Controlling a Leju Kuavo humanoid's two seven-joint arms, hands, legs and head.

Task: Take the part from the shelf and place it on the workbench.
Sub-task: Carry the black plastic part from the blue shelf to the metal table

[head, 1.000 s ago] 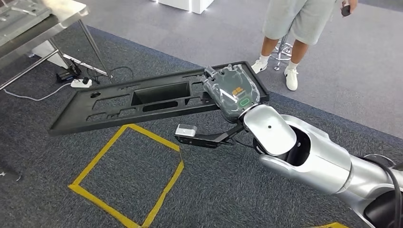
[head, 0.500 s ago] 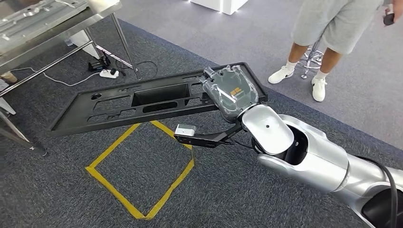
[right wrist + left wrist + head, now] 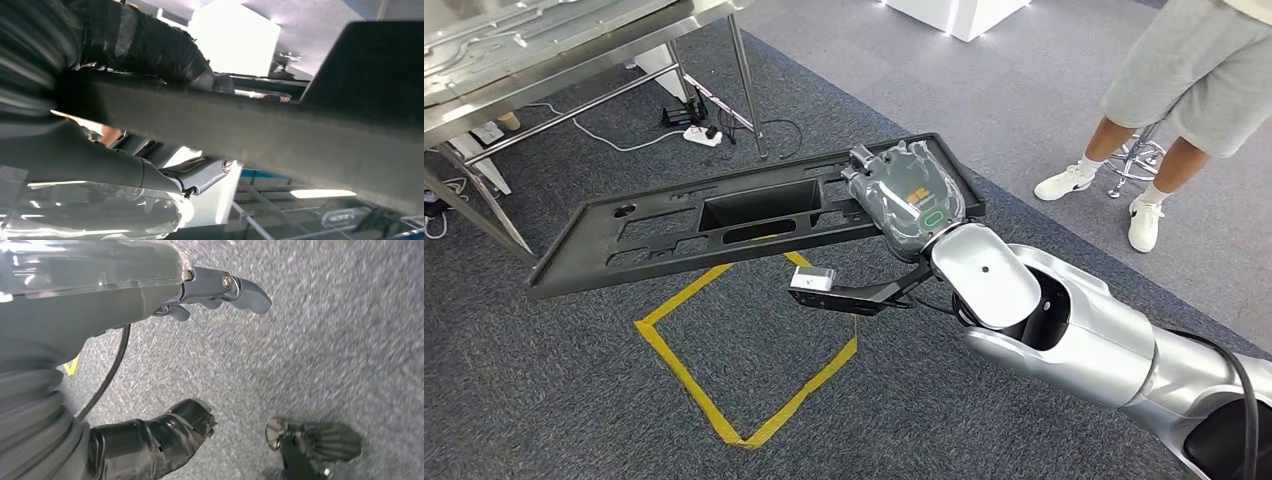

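— While gripped at its right end, where's the part [image 3: 724,215]?
— Long black panel, clear of the carpet [image 3: 544,400], short of the workbench [image 3: 554,45] edge. Right hand [image 3: 911,195] clamped on it.
— Left hand [image 3: 220,287]?
— Fingers loosely apart, holding nothing.

Dark grey carpet [image 3: 544,400] — yellow tape square [image 3: 749,355], metal table [image 3: 574,45].

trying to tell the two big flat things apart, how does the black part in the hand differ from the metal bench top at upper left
The black part is matte black plastic with cut-out openings; the workbench is shiny bare metal. The part hangs in the air above the carpet, held at one end by the right hand; the workbench stands on metal legs. Both are long, flat and rectangular.
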